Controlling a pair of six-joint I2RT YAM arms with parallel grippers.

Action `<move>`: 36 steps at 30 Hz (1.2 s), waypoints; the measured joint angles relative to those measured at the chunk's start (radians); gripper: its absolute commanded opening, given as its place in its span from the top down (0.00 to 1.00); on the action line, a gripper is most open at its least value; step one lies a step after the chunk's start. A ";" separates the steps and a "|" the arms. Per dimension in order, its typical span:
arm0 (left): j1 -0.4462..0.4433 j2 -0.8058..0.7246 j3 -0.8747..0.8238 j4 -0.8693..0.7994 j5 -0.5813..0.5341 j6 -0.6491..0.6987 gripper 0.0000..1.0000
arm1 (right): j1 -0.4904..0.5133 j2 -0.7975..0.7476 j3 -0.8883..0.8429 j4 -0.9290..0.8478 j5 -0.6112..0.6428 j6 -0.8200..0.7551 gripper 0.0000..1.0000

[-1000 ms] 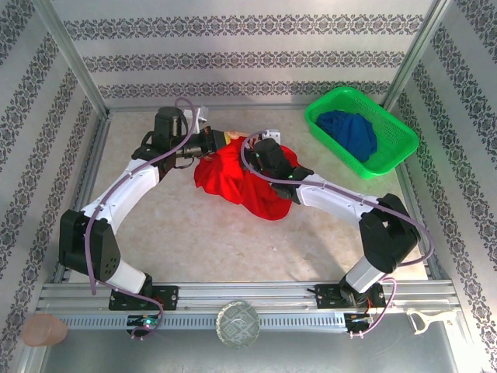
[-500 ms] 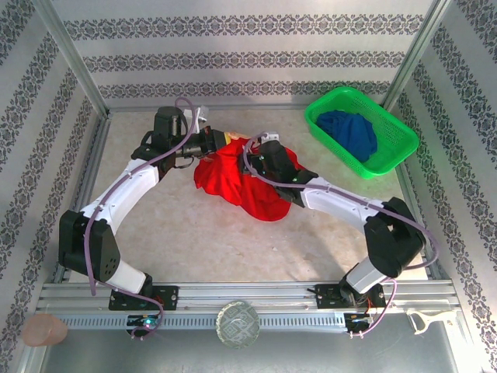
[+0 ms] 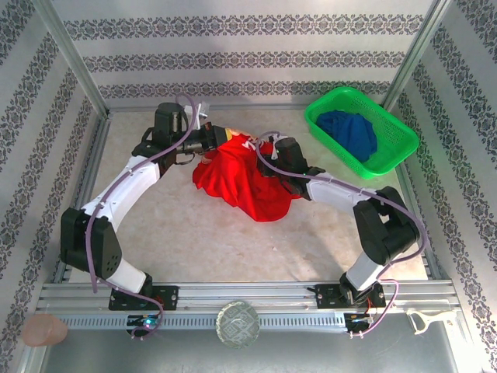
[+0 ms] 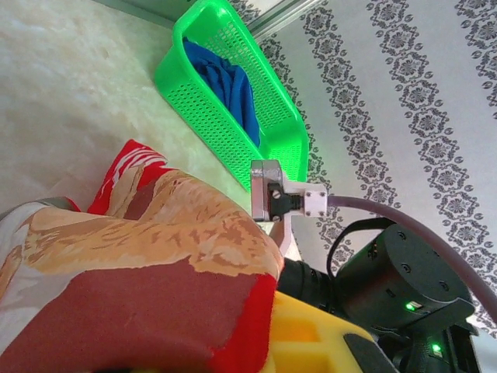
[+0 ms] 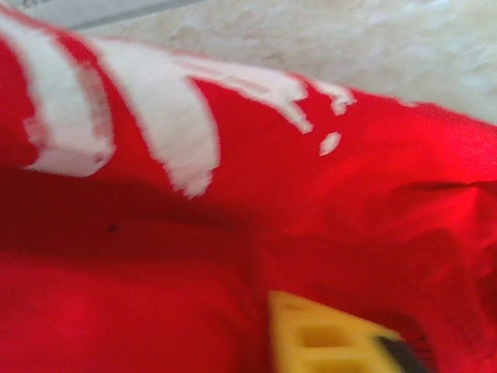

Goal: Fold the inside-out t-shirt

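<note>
At centre of the top view the inside-out t-shirt (image 3: 245, 186) sits bunched, with the left gripper (image 3: 223, 140) and right gripper (image 3: 266, 155) buried in its upper edge; the left is nearly shut, but I cannot tell how wide the right is. Left wrist view: green basket (image 4: 210, 116) at top. Right wrist view: white print (image 5: 171, 132) at upper left.

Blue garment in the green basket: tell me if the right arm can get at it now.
Probably, once freed: the green basket is open-topped, bare table lies between, but the right gripper is sunk in the red t-shirt.
</note>
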 measured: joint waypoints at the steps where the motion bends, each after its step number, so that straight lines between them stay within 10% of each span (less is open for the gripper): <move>1: 0.004 0.009 0.002 0.000 -0.001 0.000 1.00 | -0.003 -0.006 0.000 0.000 -0.019 0.002 1.00; 8: 0.104 0.166 0.104 0.004 -0.066 0.024 0.34 | -0.071 -0.197 -0.012 -0.055 -0.134 0.021 1.00; 16: 0.112 0.106 0.006 0.009 -0.156 0.048 0.24 | -0.130 -0.362 -0.013 -0.095 -0.232 0.041 1.00; 24: -0.319 -0.153 -0.259 -0.015 -0.476 0.148 0.22 | -0.157 -0.360 -0.026 -0.163 -0.294 0.048 1.00; 36: -0.438 0.164 -0.192 -0.019 -0.810 0.376 0.18 | -0.163 -0.383 -0.059 -0.203 -0.313 0.048 1.00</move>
